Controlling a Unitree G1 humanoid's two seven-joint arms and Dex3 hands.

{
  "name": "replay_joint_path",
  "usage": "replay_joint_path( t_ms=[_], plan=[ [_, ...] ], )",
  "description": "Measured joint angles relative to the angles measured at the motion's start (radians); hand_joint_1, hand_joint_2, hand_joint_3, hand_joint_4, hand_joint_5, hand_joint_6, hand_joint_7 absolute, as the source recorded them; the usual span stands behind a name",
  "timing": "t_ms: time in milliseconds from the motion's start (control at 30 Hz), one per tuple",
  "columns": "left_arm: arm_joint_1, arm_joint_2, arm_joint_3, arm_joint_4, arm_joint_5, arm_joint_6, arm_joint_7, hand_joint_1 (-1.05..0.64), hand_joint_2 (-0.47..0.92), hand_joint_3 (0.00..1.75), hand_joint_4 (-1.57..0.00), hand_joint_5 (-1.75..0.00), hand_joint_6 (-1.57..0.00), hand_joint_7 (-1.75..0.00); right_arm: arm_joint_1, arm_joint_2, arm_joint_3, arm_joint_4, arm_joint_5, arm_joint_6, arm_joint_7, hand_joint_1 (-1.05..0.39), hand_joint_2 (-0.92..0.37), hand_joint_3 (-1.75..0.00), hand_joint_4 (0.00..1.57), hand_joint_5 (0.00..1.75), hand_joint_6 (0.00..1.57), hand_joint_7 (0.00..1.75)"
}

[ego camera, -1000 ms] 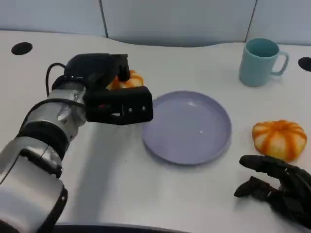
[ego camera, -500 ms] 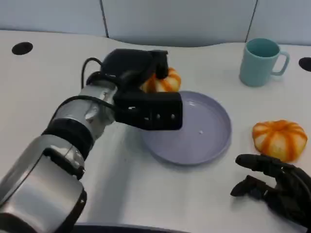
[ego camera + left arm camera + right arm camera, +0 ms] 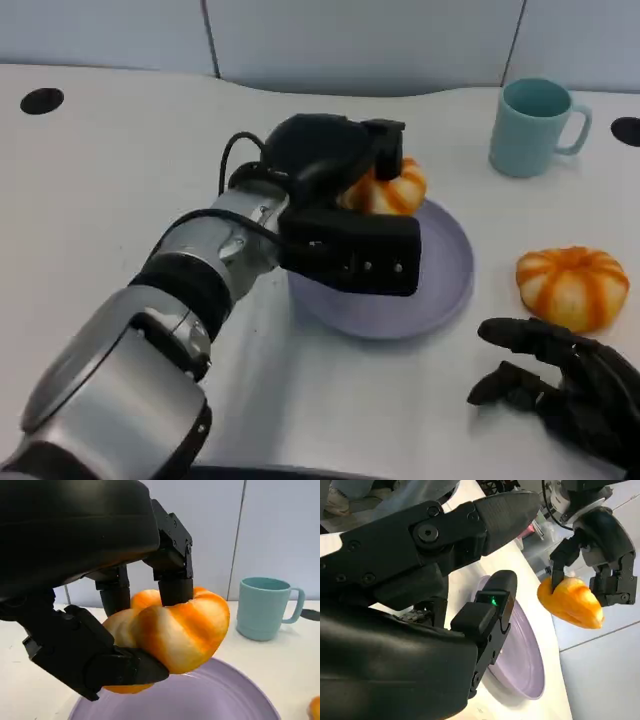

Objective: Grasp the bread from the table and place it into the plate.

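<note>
Table (image 3: 120, 170) was white. Lavender plate (image 3: 445, 290) sat mid-table, round, shallow rim. Left hand (image 3: 340, 200) gripped the bread (image 3: 390, 188) above the plate's far edge, not touching it: glossy orange bun, pale ribs, pumpkin-shaped. Right hand (image 3: 560, 385) rested near the front edge, fingers apart, holding nothing. Second bun (image 3: 572, 285) lay just beyond it; teal mug (image 3: 533, 127) further back.

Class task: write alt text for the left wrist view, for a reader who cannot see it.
The robot's black left hand grips a round orange-and-cream striped bread roll just above a shallow lilac plate. A pale teal mug stands on the white table beyond the plate, in front of grey wall panels.
</note>
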Motion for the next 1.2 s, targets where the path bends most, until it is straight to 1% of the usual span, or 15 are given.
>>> replay_joint_path(
  t_ms=[267, 367, 533, 833, 900, 1133, 1200],
  plan=[
    [0.000, -0.038, -0.024, 0.019, 0.009, 0.006, -0.005, -0.24, 0.66, 1.01, -0.87, -1.75, -0.65, -1.75, 0.002, 0.006, 0.001, -0.004, -0.001, -0.005, -0.001, -0.43, -0.92, -0.10, 0.52, 1.17, 0.77, 0.37],
    [0.000, -0.045, -0.033, 0.028, 0.011, 0.006, -0.010, -0.25, 0.62, 0.98, -0.87, -1.75, -0.66, -1.75, 0.007, 0.007, 0.003, -0.013, -0.002, -0.005, -0.006, -0.42, -0.92, -0.14, 0.52, 1.16, 0.78, 0.38],
    [0.001, -0.064, -0.041, 0.040, 0.012, 0.007, -0.012, -0.25, 0.64, 0.99, -0.87, -1.75, -0.66, -1.75, 0.014, 0.010, 0.007, -0.026, -0.002, 0.001, -0.015, -0.42, -0.92, -0.14, 0.52, 1.13, 0.78, 0.38],
    [0.001, -0.069, -0.043, 0.042, 0.020, 0.015, -0.012, -0.26, 0.65, 0.98, -0.87, -1.75, -0.65, -1.75, 0.018, 0.011, 0.012, -0.036, -0.002, 0.009, -0.023, -0.42, -0.92, -0.14, 0.52, 1.13, 0.78, 0.38],
    [0.001, -0.070, -0.043, 0.042, 0.021, 0.017, -0.015, -0.26, 0.63, 0.96, -0.88, -1.75, -0.65, -1.75, 0.019, 0.011, 0.013, -0.039, -0.002, 0.011, -0.025, -0.42, -0.92, -0.13, 0.52, 1.13, 0.78, 0.38],
    [0.002, -0.081, -0.043, 0.046, 0.022, 0.031, -0.039, -0.26, 0.64, 0.93, -0.89, -1.75, -0.66, -1.75, 0.031, 0.014, 0.026, -0.066, -0.002, 0.024, -0.038, -0.43, -0.92, -0.12, 0.51, 1.14, 0.77, 0.39],
    [0.002, -0.081, -0.043, 0.046, 0.023, 0.032, -0.044, -0.25, 0.69, 0.76, -0.85, -1.75, -0.63, -1.75, 0.032, 0.014, 0.028, -0.068, -0.002, 0.025, -0.040, -0.43, -0.92, -0.12, 0.52, 1.14, 0.78, 0.39]
  ],
)
